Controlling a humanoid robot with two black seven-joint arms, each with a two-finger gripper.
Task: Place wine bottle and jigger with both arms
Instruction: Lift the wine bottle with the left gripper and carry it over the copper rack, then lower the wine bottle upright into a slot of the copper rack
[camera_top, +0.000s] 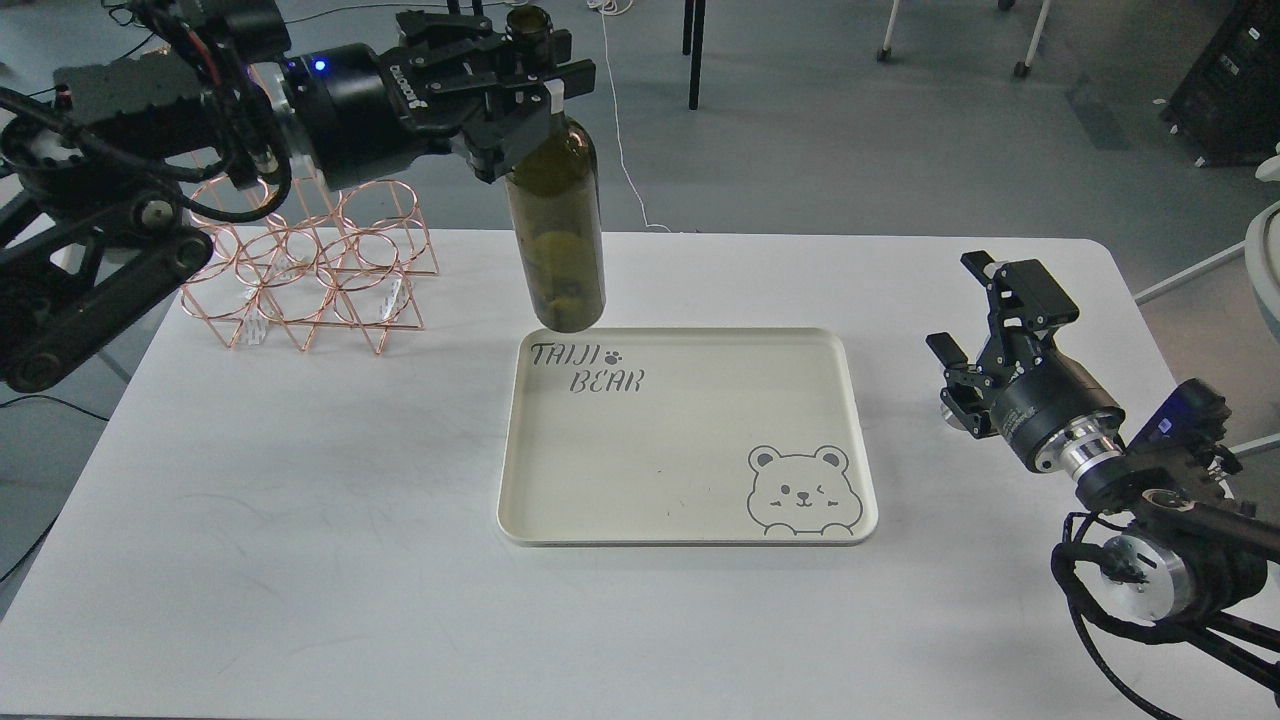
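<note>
My left gripper (543, 72) is shut on the neck of the dark olive-green wine bottle (555, 230). It holds the bottle upright in the air, with the bottle's base just above the far left corner of the cream tray (690, 440). My right gripper (962, 312) is open and empty over the table, to the right of the tray. The jigger is mostly hidden beneath my right gripper.
A copper wire bottle rack (310, 275) stands at the table's back left, under my left arm. The tray, printed with "TAIJI BEAR" and a bear face, lies mid-table. Chair and table legs stand on the grey floor beyond the far edge.
</note>
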